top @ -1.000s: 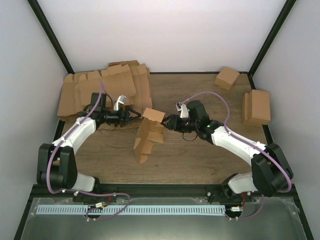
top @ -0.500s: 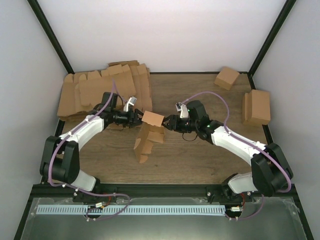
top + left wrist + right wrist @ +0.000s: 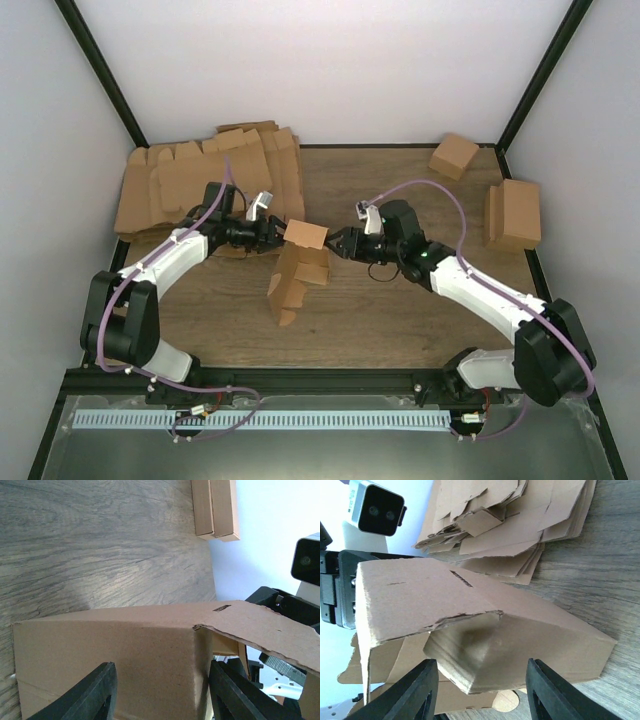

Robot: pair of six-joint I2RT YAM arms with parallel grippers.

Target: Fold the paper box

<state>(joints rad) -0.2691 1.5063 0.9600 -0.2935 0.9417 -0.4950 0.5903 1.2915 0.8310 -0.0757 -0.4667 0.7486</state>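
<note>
The paper box (image 3: 300, 262) is a half-folded brown cardboard piece standing on the table between both arms, with a flap raised on top. My left gripper (image 3: 277, 235) meets its left end. In the left wrist view the jaws stand apart over the box's face (image 3: 125, 650), with the right finger against a folded corner. My right gripper (image 3: 335, 242) meets the right end. In the right wrist view its jaws are open (image 3: 482, 690) around a folded corner of the box (image 3: 520, 630), and neither finger clearly touches it.
A pile of flat brown blanks (image 3: 200, 175) lies at the back left, just behind the left arm. A small cube-like box (image 3: 453, 155) sits at the back right. Two folded boxes (image 3: 513, 213) stand side by side near the right wall.
My left gripper has moved right up to the box's left end, and its jaws have narrowed. The right arm has shifted only slightly, and the box has barely moved.
</note>
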